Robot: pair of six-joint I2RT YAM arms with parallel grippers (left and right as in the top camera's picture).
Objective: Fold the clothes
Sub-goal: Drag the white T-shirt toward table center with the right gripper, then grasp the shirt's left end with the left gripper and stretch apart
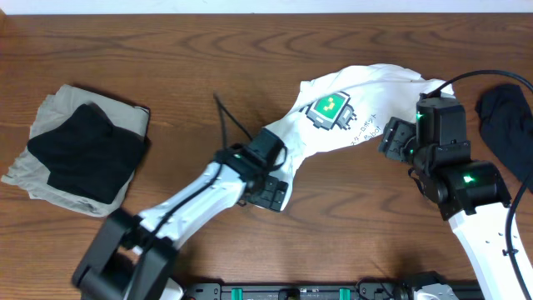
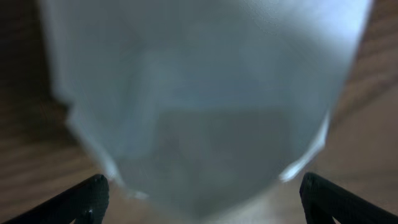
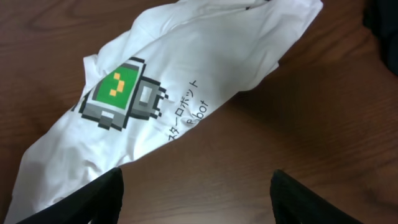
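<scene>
White shirt (image 1: 350,117) bunched | left pincer (image 2: 202,191) apart, low over it | right pincer (image 3: 196,186) apart, tilted toward it

White tubular links and blocky black joints form the left arm (image 1: 187,204) at 7 o'clock, trailing a thin black cable (image 1: 231,121), and the right arm (image 1: 470,225) at 4 o'clock, dotted with green lights (image 1: 470,177); the left gripper (image 2: 205,208) and right gripper (image 3: 196,199) have matte black fingers.
</scene>
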